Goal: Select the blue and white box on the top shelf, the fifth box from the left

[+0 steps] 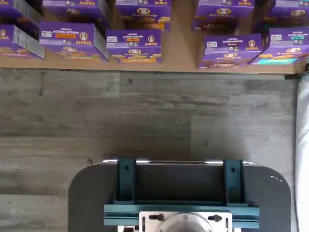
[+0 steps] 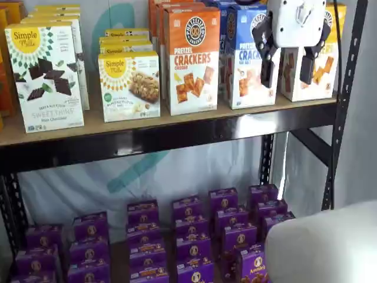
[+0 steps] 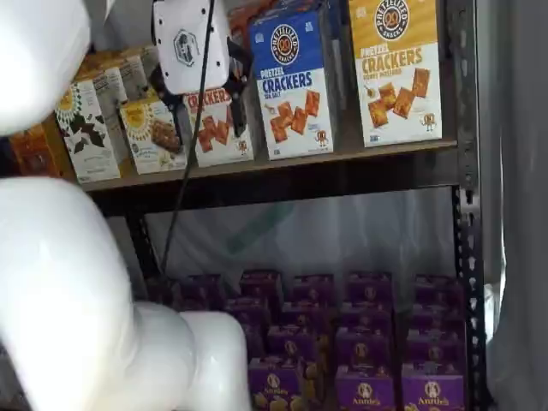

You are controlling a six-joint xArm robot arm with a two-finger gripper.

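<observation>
The blue and white box (image 2: pixel 244 62) stands upright on the top shelf (image 2: pixel 147 138), between an orange-topped cracker box (image 2: pixel 191 59) and a yellow-topped one (image 2: pixel 321 71). It also shows in a shelf view (image 3: pixel 295 81) above the shelf's black beam (image 3: pixel 282 181). My gripper (image 2: pixel 287 76) hangs in front of the shelf at box height, open and empty, with a plain gap between its two black fingers. It stands apart from the box, out in front of it. Its white body (image 3: pixel 188 43) shows in a shelf view. The wrist view does not show the box.
Simple Mills boxes (image 2: pixel 47 76) fill the left of the top shelf. Several purple boxes (image 2: pixel 188 236) lie on the lower shelf and show in the wrist view (image 1: pixel 135 46), beside grey floor and the dark mount (image 1: pixel 181 193). Black uprights (image 2: pixel 344 100) frame the right side.
</observation>
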